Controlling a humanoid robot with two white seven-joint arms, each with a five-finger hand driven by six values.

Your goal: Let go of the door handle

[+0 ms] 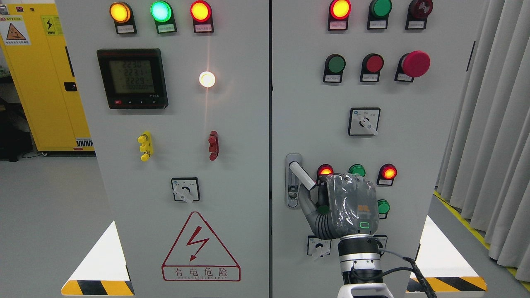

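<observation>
The silver door handle (301,174) sits on the left edge of the right cabinet door. Its lever is swung out and slants down to the right from its mounting plate (293,194). My right hand (331,198), grey and wrapped in clear film, comes up from the bottom edge. It is just right of and below the lever's free end. Its thumb (308,207) stretches up-left beneath the lever and does not close around it. The lever's tip shows in full beside the hand, touching or nearly touching it. The left arm is out of view.
Lit red and unlit green indicator lamps (389,171) and a rotary switch (319,246) surround my hand on the panel. A red mushroom button (415,64) is higher up. The left door carries a meter (132,78). Curtains (488,124) hang right, and a yellow cabinet (45,82) stands at the left.
</observation>
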